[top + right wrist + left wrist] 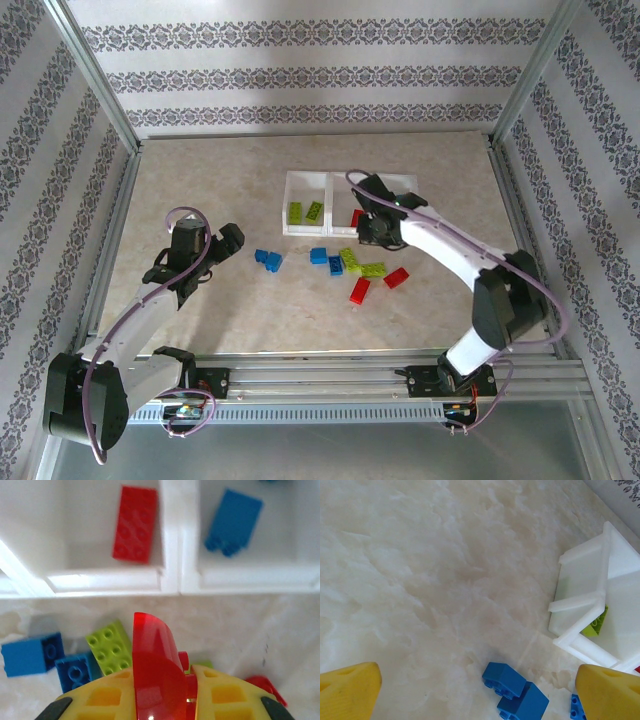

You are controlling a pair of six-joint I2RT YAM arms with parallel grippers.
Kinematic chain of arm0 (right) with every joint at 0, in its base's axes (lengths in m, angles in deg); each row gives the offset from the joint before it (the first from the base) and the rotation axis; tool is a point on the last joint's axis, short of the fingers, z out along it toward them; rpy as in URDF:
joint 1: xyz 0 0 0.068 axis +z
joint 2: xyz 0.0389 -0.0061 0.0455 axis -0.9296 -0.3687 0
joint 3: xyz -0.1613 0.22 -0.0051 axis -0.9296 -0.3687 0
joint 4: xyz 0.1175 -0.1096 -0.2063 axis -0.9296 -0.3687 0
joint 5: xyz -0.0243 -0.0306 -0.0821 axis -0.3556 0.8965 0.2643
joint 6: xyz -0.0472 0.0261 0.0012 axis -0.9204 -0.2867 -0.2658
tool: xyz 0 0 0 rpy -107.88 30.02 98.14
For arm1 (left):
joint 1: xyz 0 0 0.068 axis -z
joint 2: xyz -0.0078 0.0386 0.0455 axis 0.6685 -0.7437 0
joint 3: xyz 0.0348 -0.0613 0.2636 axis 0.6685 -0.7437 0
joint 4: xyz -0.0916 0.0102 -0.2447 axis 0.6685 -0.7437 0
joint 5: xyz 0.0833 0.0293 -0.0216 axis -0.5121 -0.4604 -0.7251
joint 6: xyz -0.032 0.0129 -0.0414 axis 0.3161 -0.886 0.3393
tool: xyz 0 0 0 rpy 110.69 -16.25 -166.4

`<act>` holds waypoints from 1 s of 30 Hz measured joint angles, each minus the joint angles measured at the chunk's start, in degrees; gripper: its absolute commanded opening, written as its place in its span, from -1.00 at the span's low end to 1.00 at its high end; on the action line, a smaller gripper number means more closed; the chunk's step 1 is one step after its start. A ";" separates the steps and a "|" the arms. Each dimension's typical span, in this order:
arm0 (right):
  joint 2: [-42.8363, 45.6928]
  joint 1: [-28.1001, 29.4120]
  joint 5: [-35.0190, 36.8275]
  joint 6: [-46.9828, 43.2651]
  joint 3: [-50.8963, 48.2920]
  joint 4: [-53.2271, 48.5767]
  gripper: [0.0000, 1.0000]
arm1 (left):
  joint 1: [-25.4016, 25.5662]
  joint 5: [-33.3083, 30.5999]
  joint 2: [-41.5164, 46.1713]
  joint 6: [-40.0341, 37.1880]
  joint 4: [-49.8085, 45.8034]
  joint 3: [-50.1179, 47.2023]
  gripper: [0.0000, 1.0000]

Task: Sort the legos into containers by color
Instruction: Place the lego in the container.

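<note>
One red lego [152,655], inside right end effector [167,692]

Loose legos [362,268] lie on the table [200,180] before the tray [310,174]; others inside.

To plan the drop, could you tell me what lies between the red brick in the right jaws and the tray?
Bare tabletop alone, seen in the right wrist view, separates the held red brick from the tray.
</note>
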 measured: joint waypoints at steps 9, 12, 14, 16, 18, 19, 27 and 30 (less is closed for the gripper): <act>-15.78 0.31 4.83 -8.57 18.40 -0.07 -0.56 | 0.00 1.20 0.00 0.02 0.04 0.00 0.99; -18.62 -0.04 5.27 -10.05 21.57 -0.11 -0.50 | 0.00 1.44 0.00 0.02 0.04 0.00 0.99; -19.76 -0.46 5.33 -10.47 22.77 -0.13 -0.47 | 0.00 1.46 0.02 0.02 0.04 0.00 0.99; -20.68 -0.98 5.31 -10.91 23.82 -0.28 -0.45 | 0.00 1.46 0.07 0.02 0.04 0.00 0.99; -21.62 -1.77 5.11 -11.32 24.65 -0.28 -0.39 | 0.00 1.49 0.13 0.02 0.04 0.00 0.99; -22.10 -2.21 5.03 -11.47 24.94 -0.28 -0.34 | 0.00 1.49 0.13 0.00 0.04 0.00 0.99; -23.04 -3.15 3.82 -11.98 25.05 -0.28 -0.10 | 0.00 1.73 0.13 -0.04 0.04 0.00 0.99; -23.04 -3.15 3.50 -11.96 25.05 -0.28 -0.08 | 0.00 2.12 0.13 -0.46 0.02 0.02 1.00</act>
